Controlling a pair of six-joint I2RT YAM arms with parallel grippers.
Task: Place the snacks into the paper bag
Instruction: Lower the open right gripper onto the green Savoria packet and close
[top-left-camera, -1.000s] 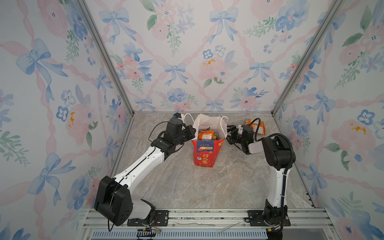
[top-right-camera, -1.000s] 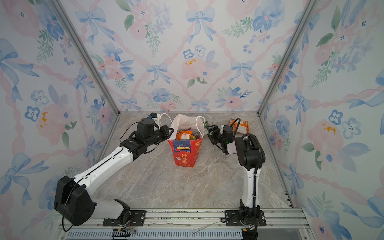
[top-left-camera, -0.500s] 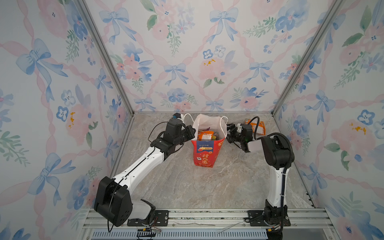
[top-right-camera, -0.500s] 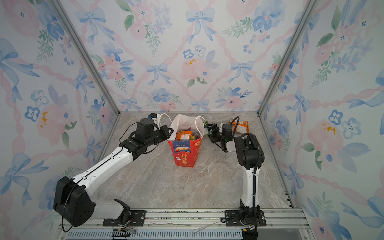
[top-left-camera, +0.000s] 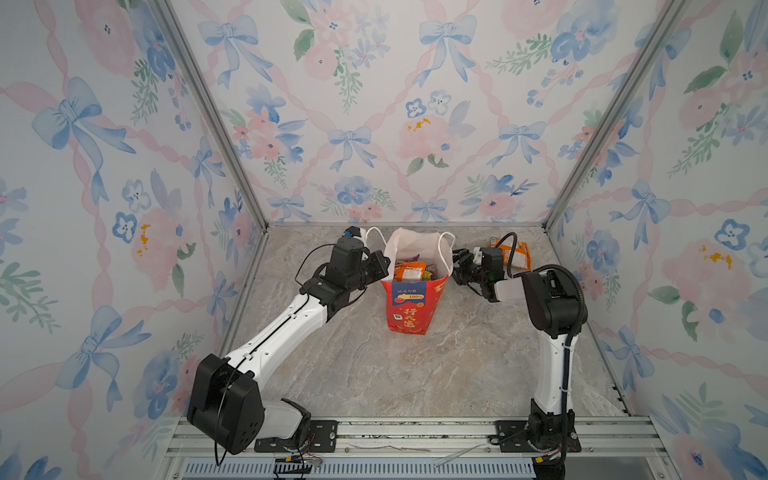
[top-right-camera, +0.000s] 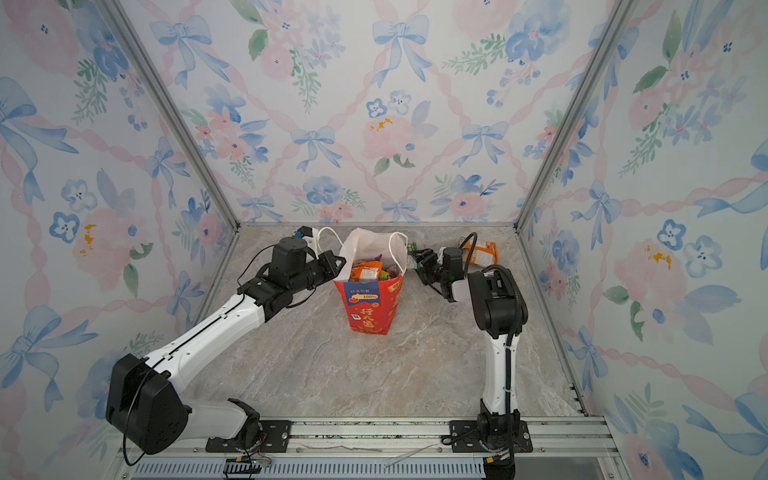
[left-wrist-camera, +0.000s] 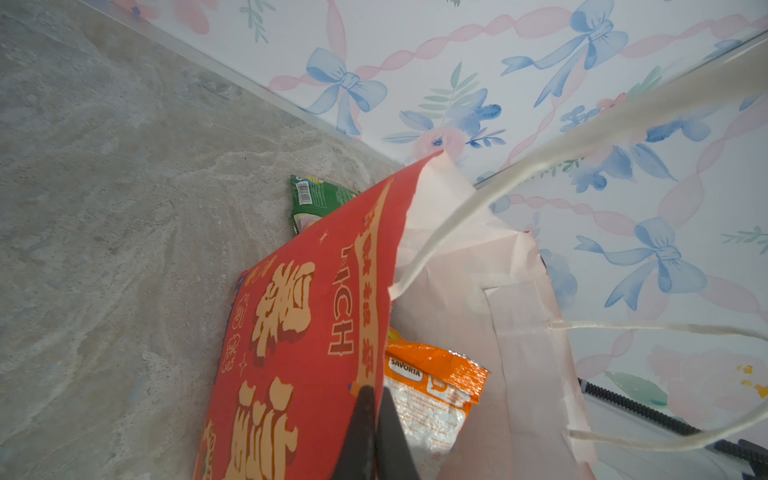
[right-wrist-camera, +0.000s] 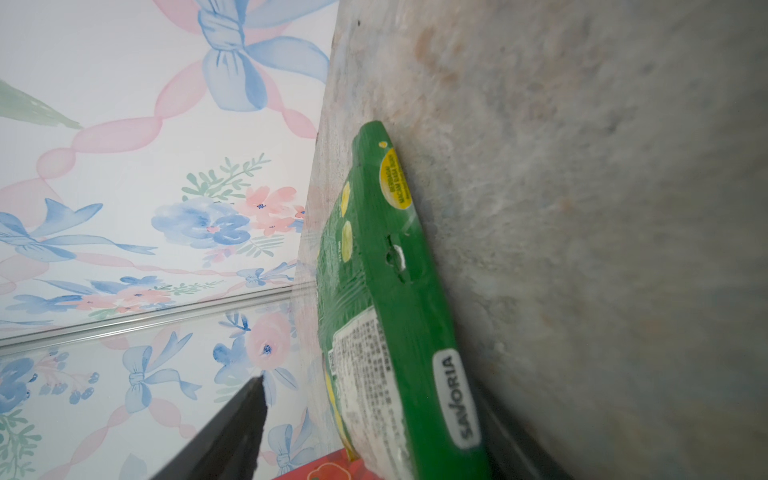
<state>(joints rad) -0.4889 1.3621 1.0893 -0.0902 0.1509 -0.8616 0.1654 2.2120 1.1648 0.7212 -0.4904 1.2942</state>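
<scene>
The red paper bag (top-left-camera: 409, 307) (top-right-camera: 370, 307) stands upright mid-table with several snacks (top-left-camera: 409, 270) (top-right-camera: 365, 272) inside. My left gripper (top-left-camera: 384, 266) (top-right-camera: 338, 266) (left-wrist-camera: 374, 399) is shut on the bag's left rim (left-wrist-camera: 374, 332), beside an orange packet (left-wrist-camera: 432, 386) inside. My right gripper (top-left-camera: 459, 266) (top-right-camera: 417, 259) (right-wrist-camera: 370, 386) is low on the table just right of the bag. It is open, with a green packet (right-wrist-camera: 374, 291) (left-wrist-camera: 316, 199) (top-right-camera: 410, 248) lying between its fingers. One finger (right-wrist-camera: 232, 428) stands clear of the packet.
An orange snack packet (top-left-camera: 515, 255) (top-right-camera: 484, 251) lies on the table near the back right corner, behind the right arm. The bag's white cord handles (left-wrist-camera: 582, 137) hang loose over its mouth. Flowered walls close in the back and both sides.
The right wrist has shifted slightly toward the bag, with the green packet between its jaws. The left arm and the bag have not moved.
</scene>
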